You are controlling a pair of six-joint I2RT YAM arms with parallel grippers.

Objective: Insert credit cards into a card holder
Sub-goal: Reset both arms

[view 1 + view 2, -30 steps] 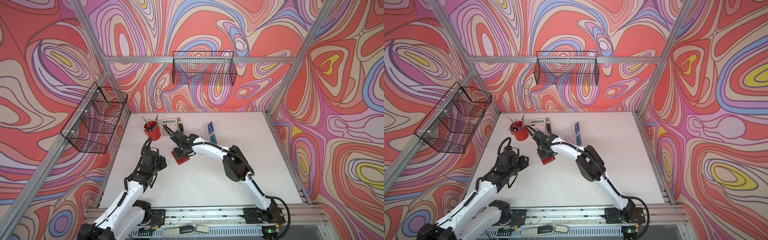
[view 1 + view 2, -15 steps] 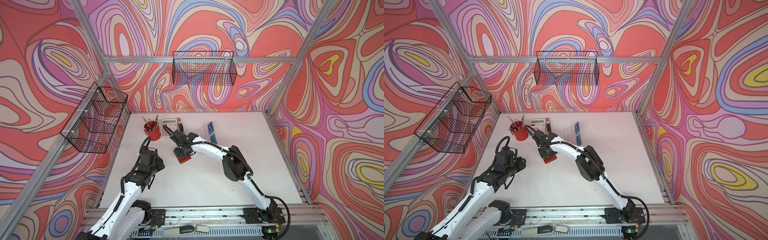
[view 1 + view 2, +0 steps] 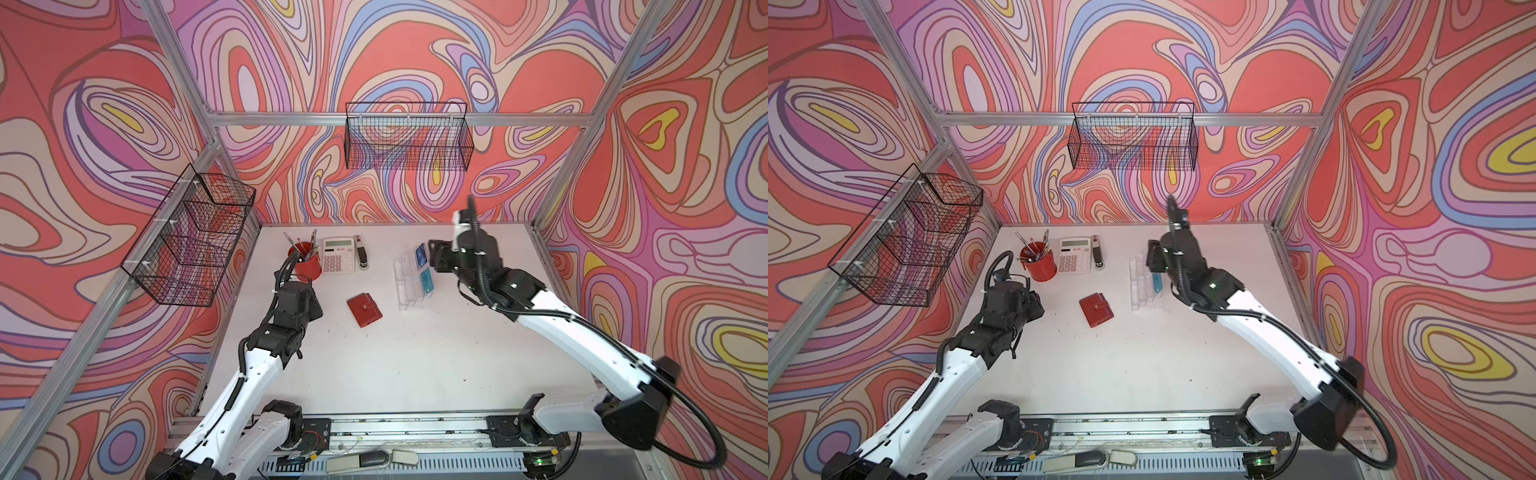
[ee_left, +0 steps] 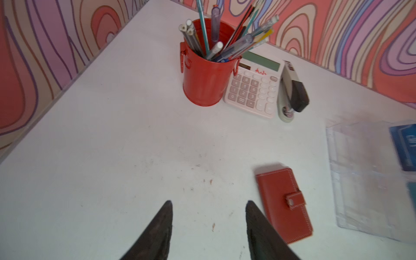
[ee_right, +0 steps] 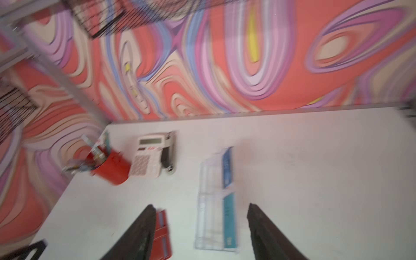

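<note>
Left gripper [image 4: 208, 202]: fingers standing partly apart, gripping nothing. Small red leather-look card holder [image 3: 365, 310]: lying closed on white table [image 3: 415, 365], long axis running roughly front-to-back, snap tab facing right. Blue and teal plastic credit cards [image 3: 420, 254]: standing in clear acrylic stand [image 3: 405, 286]. Right gripper [image 5: 200, 205]: gaping wide, empty.

My right gripper [image 5: 202, 205] has let go of the small red leather-look card holder [image 3: 365, 310]. The jaws that were shut down on it now stand wide apart with nothing between them. My right arm, which reached across the white table [image 3: 415, 365] toward its left half, has swung back and lifted. The gripper now hangs by the clear acrylic tiered stand [image 3: 409, 286], toward the back edge and right of the middle. The card holder, covered by my fingers before, now lies in plain view, folded shut with its tab snapped. My left gripper [image 4: 208, 202] has spread its jaws a little wider and edged toward the back edge.
</note>
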